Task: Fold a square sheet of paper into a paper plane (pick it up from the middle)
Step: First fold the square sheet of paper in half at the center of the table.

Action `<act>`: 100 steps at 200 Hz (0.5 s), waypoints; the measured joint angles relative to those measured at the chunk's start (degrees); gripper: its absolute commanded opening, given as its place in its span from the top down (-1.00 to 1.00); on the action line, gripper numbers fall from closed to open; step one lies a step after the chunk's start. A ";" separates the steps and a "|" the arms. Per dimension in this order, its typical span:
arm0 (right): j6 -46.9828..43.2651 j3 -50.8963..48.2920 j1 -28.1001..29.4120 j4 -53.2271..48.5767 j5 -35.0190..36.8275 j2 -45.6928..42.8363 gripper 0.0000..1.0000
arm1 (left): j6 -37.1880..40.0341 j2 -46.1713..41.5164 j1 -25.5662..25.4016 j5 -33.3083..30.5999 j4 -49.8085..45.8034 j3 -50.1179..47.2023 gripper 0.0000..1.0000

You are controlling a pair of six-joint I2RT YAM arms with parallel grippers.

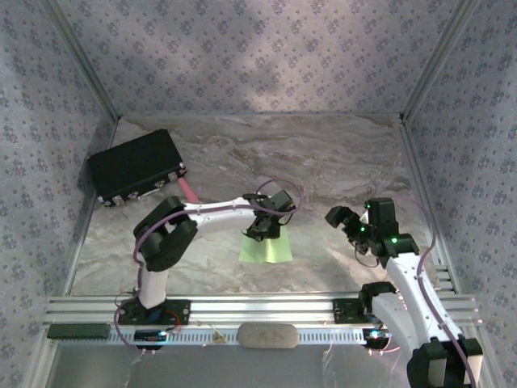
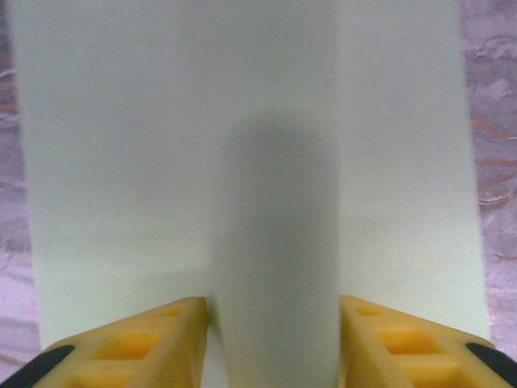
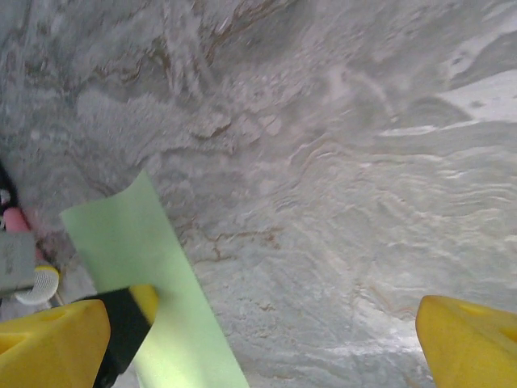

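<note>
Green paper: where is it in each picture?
Top external: the green paper in the middle, under the left gripper.
Left wrist: the paper covers most of the picture, between yellow fingers.
Right wrist: the paper is a slanted strip, lower left.
Shared landmark: marbled table.

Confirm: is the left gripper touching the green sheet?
Touching. In the left wrist view the left gripper has both yellow fingers set on the square sheet of paper, whose middle bulges up as a ridge between them, against their inner faces.
</note>
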 measured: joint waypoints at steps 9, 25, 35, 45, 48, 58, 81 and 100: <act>0.42 -0.04 -0.44 -0.20 0.68 -1.07 -0.98 | 0.28 -1.70 0.00 -0.07 1.07 -1.36 0.21; 1.05 -0.04 -1.16 -0.37 1.53 -2.82 -0.98 | 0.74 -4.13 0.13 0.22 2.86 -2.34 0.21; 1.27 -0.04 -1.66 -0.44 1.86 -3.65 -0.98 | 1.07 -5.16 0.33 0.96 4.42 -2.49 0.22; 1.29 -0.04 -2.05 -0.50 1.62 -4.04 -0.98 | 1.44 -6.19 0.57 2.05 6.51 -2.84 0.22; 1.27 -0.04 -2.16 -0.50 1.42 -4.02 -0.98 | 1.62 -6.54 0.68 2.56 7.30 -3.04 0.23; 0.76 -0.04 -2.73 -0.48 0.00 -4.00 -0.95 | 1.88 -7.65 1.07 4.42 9.81 -3.96 0.23; -1.73 -0.04 -3.87 -0.48 -3.54 -2.19 -0.91 | 1.77 -10.12 3.04 10.97 18.29 -7.91 0.25; -3.80 -0.02 -4.72 -0.55 -5.60 0.46 -0.89 | 0.15 -10.97 5.51 17.92 27.30 -12.31 0.25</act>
